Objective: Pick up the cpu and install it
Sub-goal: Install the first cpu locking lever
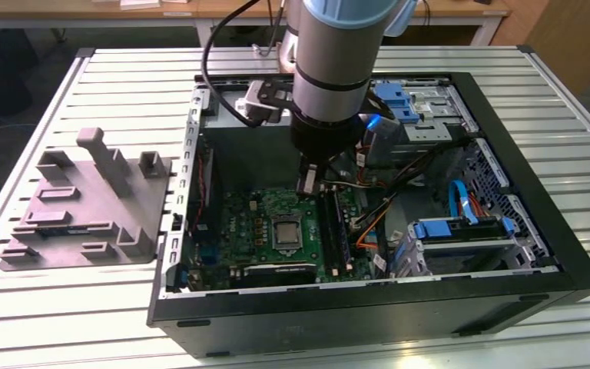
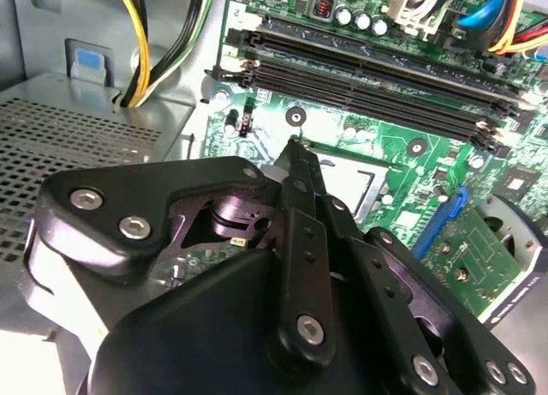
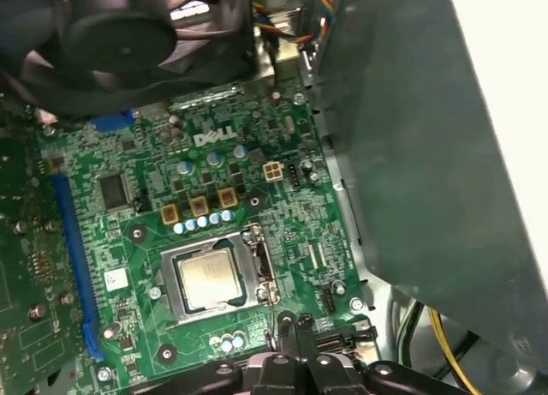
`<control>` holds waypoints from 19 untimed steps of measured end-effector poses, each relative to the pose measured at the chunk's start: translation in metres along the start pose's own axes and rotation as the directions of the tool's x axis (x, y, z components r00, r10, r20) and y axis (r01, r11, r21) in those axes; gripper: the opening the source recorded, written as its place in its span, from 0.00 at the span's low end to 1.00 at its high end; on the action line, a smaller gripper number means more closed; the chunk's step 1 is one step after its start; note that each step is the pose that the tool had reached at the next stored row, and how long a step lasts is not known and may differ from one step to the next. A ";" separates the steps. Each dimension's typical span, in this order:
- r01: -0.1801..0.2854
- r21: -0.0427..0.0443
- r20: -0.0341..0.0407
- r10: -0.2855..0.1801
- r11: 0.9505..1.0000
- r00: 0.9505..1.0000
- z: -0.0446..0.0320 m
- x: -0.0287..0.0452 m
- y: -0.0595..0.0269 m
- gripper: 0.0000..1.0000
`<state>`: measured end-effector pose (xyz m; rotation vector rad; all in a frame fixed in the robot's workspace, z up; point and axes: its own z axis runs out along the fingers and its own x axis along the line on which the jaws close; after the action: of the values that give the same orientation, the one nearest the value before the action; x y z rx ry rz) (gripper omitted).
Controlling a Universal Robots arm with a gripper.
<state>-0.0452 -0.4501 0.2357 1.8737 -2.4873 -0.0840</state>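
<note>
cpu (image 3: 208, 278) is seen seated in socket (image 3: 214, 279); gripper (image 3: 294, 323) is pinched together, empty, hovering beside; seating should be verified flush.

**Open computer case on a slatted table**

A black open computer case (image 1: 541, 254) lies on a pale slatted metal table (image 1: 59, 307). Inside sits a green motherboard (image 1: 254, 223). Blue drive brackets (image 1: 459, 227) stand nearby. A grey-purple moulded fixture (image 1: 80, 207) rests beside the case.

cpu (image 3: 208, 278) in socket (image 3: 257, 266), on motherboard (image 3: 128, 232)
</note>
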 end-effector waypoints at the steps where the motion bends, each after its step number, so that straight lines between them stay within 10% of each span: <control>1: 0.003 0.001 0.000 -0.003 1.000 1.000 0.0000 0.0010 0.0000 0.11; 19: 0.082 0.002 -0.007 -0.082 0.997 0.997 0.0001 0.0111 -0.0008 0.11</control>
<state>-0.0475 -0.4609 0.2355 1.9736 -2.4066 -0.0766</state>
